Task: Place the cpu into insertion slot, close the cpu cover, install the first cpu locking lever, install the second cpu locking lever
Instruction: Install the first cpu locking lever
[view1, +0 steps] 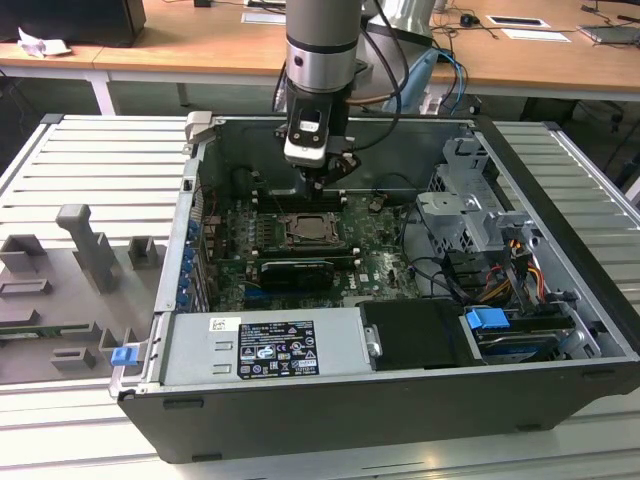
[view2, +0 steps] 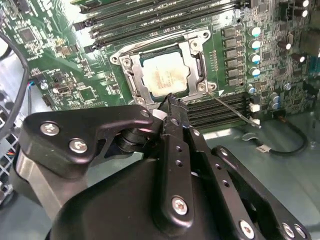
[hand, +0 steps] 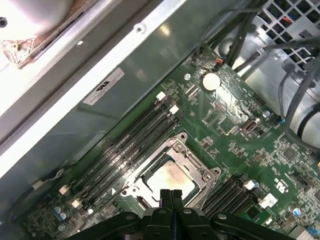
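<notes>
Bright, even room light fills the exterior view; the inside of the computer case (view1: 455, 130) lies in soft shadow. In the second wrist view the cpu (view2: 165, 74) glares almost white; in the first wrist view a pale surface (hand: 35, 20) is blown out, while the motherboard (hand: 235, 125) is evenly lit.

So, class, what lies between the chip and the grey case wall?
Long black memory slots on the green board, in the first wrist view.

Exterior view overlooks the case (view1: 350, 430); both wrist views closely share the cpu (view2: 165, 74) (hand: 169, 179).
</notes>
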